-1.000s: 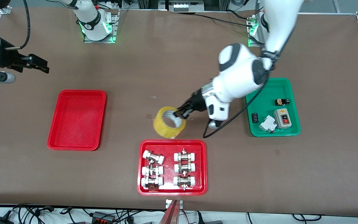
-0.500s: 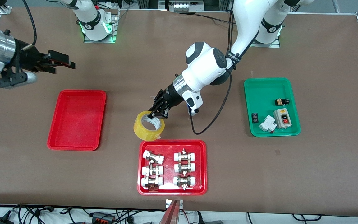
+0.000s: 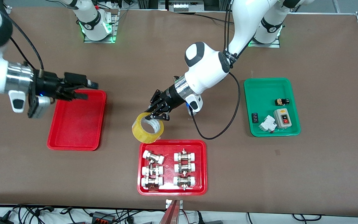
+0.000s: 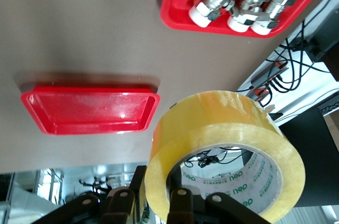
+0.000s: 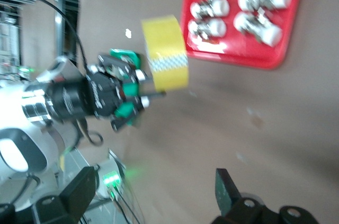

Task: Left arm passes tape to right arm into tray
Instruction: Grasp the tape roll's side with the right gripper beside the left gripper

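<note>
My left gripper is shut on the wall of the yellow tape roll, one finger inside the ring and one outside. It holds the roll in the air over the table, just beside the fittings tray's rim. In the left wrist view the tape fills the space in front of the left gripper, with the plain red tray farther off. My right gripper is open and empty over the plain red tray's rim nearest the robots. The right wrist view shows the right gripper open and the tape ahead of it.
A red tray with several white-capped metal fittings lies nearer to the front camera than the tape. A green tray with switch parts lies toward the left arm's end. The left arm's black cable loops low over the table.
My right gripper has swung in from the table's edge to over the plain red tray's rim. My left gripper has carried the tape toward the right arm's end, then nearly stopped.
</note>
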Controlling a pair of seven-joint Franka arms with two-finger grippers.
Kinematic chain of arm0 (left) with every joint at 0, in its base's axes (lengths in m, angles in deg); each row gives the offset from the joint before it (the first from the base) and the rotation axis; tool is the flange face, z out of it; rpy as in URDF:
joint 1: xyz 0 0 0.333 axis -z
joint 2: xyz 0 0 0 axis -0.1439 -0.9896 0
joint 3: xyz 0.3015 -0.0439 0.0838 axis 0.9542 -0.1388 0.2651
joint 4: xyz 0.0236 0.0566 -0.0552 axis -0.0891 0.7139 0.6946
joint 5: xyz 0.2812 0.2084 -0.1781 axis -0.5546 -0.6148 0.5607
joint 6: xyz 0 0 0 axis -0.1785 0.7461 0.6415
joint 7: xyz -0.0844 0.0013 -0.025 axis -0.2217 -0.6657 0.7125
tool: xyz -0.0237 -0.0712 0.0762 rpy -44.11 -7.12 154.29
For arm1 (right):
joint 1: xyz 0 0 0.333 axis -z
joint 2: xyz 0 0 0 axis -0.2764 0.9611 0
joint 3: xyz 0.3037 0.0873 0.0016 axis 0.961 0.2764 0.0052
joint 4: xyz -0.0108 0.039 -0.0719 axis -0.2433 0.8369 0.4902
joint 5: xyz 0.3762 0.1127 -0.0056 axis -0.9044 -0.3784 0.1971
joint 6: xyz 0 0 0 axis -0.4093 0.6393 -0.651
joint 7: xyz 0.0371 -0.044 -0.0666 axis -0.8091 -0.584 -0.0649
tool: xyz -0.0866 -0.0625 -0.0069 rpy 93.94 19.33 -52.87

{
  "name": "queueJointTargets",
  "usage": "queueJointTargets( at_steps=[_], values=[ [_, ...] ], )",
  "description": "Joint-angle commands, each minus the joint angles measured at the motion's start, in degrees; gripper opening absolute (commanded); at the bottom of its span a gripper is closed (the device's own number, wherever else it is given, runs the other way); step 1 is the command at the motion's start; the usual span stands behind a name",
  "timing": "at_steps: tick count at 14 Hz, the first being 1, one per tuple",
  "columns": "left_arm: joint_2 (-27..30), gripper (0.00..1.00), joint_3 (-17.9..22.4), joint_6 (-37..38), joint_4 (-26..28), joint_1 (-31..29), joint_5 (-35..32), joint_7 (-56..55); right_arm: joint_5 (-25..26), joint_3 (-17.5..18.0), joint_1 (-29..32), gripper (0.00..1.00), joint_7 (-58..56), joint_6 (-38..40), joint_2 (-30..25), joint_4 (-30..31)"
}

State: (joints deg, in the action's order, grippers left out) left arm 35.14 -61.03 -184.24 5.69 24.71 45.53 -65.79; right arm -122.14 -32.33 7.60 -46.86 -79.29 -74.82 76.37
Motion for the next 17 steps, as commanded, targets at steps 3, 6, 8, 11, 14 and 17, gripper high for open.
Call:
queueJointTargets(
  at_steps=[3, 6, 8, 11, 14, 17],
  values=[
    [-1.03, 0.03, 0.0, 0.44, -3.72, 0.41, 6.41, 0.02, -6.5, -0.01, -4.03, 1.0, -8.09, -9.55, 6.72, -1.97],
    [-1.12, 0.05, 0.0, 0.44, -3.81, 0.41, 6.5, 0.02, -6.68, -0.01, -6.41, 1.0, -8.36, -13.77, 10.68, -4.43],
    [-1.2, 0.04, 0.0, 0.44, -3.72, 0.67, 6.41, 0.11, -6.68, -0.01, -7.64, 1.0, -7.92, -15.89, 12.26, -5.65],
    [-1.38, 0.04, 0.0, 0.44, -3.64, 0.94, 6.32, 0.2, -7.2, -0.01, -8.96, 1.0, -7.83, -19.05, 13.33, -6.36],
    [-1.38, 0.05, 0.0, 0.44, -3.63, 1.03, 6.32, 0.28, -8.26, -0.1, -10.36, 1.0, -7.92, -21.51, 14.12, -6.45],
    [-1.38, 0.05, 0.09, 0.44, -3.63, 1.03, 6.32, 0.37, -8.18, -0.1, -10.63, 0.9, -8.7, -22.84, 14.73, -6.45]
  ],
)
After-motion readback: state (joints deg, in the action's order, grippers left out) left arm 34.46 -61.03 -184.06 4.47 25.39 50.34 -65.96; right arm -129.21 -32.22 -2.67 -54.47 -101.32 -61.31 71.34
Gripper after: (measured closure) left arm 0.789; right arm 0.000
